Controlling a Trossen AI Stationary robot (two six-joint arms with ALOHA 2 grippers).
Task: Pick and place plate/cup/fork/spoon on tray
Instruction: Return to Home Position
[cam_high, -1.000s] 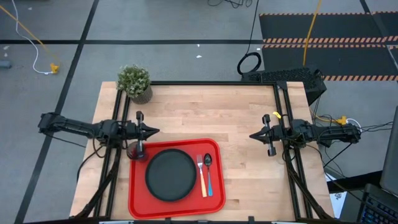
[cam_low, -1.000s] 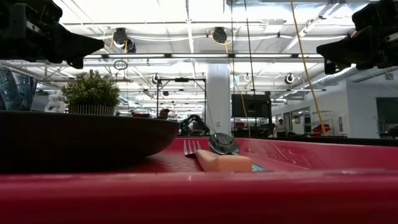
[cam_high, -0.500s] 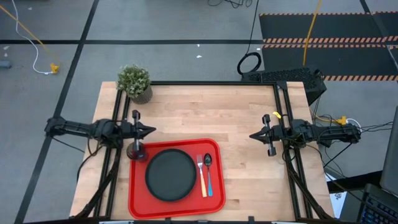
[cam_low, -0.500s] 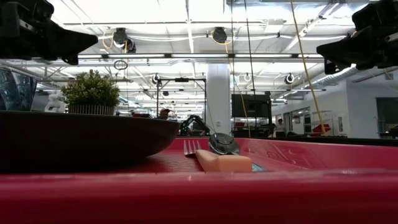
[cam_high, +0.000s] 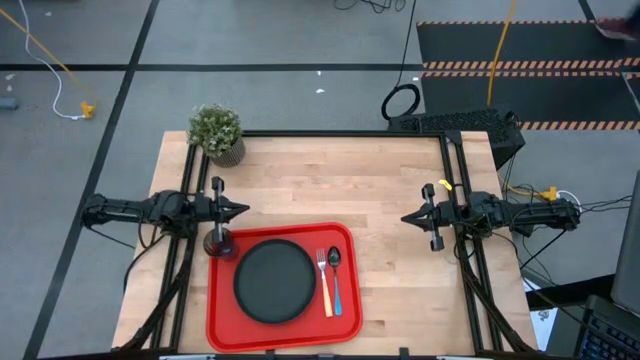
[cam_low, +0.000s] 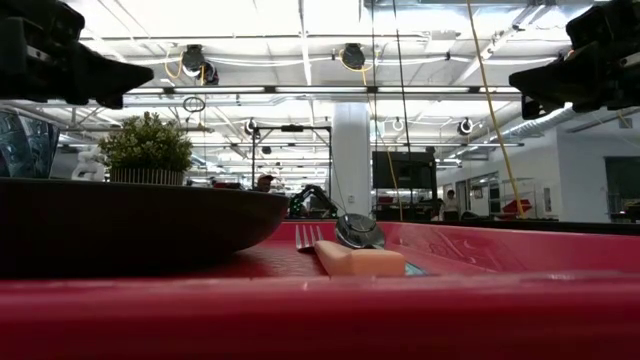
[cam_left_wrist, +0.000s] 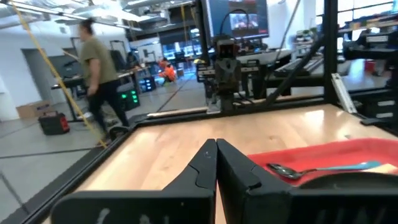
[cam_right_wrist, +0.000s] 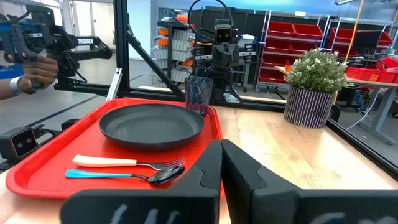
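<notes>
With plate (cam_high: 273, 281), fork (cam_high: 324, 280) and spoon (cam_high: 335, 275) lying on the red tray (cam_high: 345, 320) and both grippers pressed together empty, the cup (cam_high: 216, 243), probably light and slippery, is sitting at the tray's corner, best gripped across its rim.

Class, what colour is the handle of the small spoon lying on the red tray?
Light blue spoon handle; clearest in the right wrist view.

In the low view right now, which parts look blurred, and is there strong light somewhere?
Low view: the nearest rim of the tray is a soft red band, out of focus, and the plate is a dark blurred mass; the fork handle end is clearer. Bright ceiling lights wash out the upper part. Right wrist view: the tray shows a soft sheen, no harsh shadows.
</notes>
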